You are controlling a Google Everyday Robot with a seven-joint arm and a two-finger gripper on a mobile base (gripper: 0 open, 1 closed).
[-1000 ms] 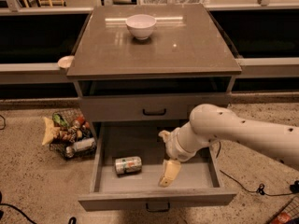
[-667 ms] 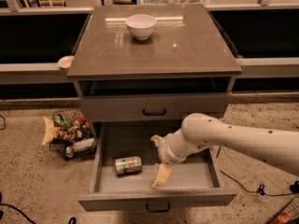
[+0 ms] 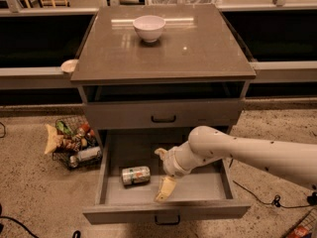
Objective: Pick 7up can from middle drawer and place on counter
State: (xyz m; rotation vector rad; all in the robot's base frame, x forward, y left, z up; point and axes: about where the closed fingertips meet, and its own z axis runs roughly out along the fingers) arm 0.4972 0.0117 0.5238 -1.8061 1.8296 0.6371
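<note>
- The bowl (image 3: 149,28) sits on the counter (image 3: 198,48), toward its back and left of centre.
- Under the counter is a closed drawer front (image 3: 208,115). Below that, the middle drawer (image 3: 198,213) stands pulled out.
- The can (image 3: 135,175) lies on its side in the drawer, left of centre.
- The gripper (image 3: 163,171) hangs in the drawer, just right of the can and apart from it.
- A basket (image 3: 74,145) sits on the floor, left of the drawer.

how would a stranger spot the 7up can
Under the counter, the open middle drawer holds the 7up can, lying on its side left of the gripper. It is silvery with green lettering, unlike the white bowl on top.
</note>
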